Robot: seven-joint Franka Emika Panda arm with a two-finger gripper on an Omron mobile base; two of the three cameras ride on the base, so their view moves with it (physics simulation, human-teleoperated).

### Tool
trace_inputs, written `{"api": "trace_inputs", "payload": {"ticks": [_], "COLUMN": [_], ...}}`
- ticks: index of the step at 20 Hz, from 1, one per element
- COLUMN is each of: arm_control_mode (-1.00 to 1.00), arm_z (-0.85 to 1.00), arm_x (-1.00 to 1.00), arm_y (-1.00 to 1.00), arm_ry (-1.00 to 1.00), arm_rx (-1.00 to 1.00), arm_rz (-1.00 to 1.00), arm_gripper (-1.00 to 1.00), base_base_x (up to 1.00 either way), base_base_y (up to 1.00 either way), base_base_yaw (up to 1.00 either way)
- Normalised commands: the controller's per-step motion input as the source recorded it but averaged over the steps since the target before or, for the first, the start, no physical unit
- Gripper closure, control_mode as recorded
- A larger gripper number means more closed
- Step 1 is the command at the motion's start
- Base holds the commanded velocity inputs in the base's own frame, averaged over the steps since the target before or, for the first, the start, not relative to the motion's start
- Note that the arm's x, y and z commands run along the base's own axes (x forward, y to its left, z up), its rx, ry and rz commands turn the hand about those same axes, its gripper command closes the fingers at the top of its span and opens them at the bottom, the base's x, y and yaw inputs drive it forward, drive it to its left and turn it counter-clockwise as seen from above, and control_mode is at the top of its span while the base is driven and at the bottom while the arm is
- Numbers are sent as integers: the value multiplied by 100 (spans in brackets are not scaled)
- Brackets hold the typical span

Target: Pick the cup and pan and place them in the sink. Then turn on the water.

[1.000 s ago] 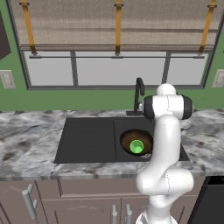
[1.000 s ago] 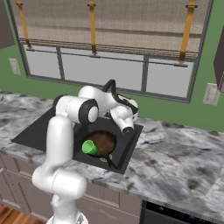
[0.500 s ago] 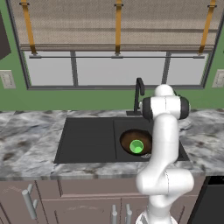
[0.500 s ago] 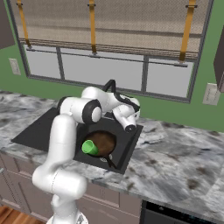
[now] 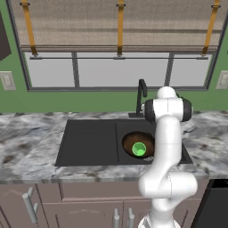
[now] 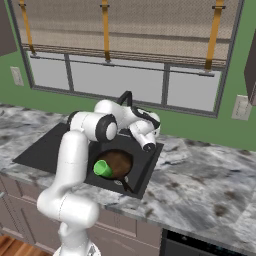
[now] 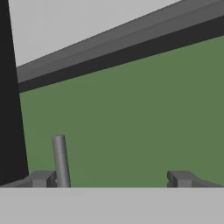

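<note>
The green cup (image 5: 139,149) (image 6: 103,168) lies tipped inside the dark brown pan (image 5: 133,141) (image 6: 119,161), which sits in the right basin of the black sink (image 5: 89,140) (image 6: 45,147). The pan's handle points to the front rim. The slim black faucet (image 5: 141,94) (image 6: 125,97) rises behind the sink. My gripper (image 7: 111,179) (image 6: 152,127) is open and holds nothing, up at the sink's back right corner, facing the green wall. A thin grey rod (image 7: 60,159) stands just inside the left fingertip (image 7: 41,178), beside a black upright post (image 7: 8,96).
Marbled grey counter (image 5: 31,142) (image 6: 200,175) runs on both sides of the sink. A window (image 5: 120,71) with a dark frame spans the green wall behind. Cabinet fronts (image 5: 80,200) lie below. My own arm covers the sink's right edge in the left base view.
My hand has edged slightly to the right near the faucet. The cup and pan lie where they were.
</note>
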Motion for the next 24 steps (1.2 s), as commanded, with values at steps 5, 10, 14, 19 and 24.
{"api": "trace_inputs", "payload": {"ticks": [5,10,14,19,24], "arm_control_mode": [-100,-100,-100,-100,-100], "arm_z": [-2,-6,0,0,0], "arm_x": [17,15,4,0,0], "arm_y": [-2,-5,-28,-54,-67], "arm_ry": [-2,0,0,0,0], "arm_rx": [0,0,0,1,5], "arm_rz": [-9,-11,-10,-2,0], "arm_gripper": [-100,-100,-100,-100,-100], "base_base_x": [0,0,0,0,0], "base_base_y": [0,0,0,0,0], "base_base_yaw": [0,0,0,0,0]}}
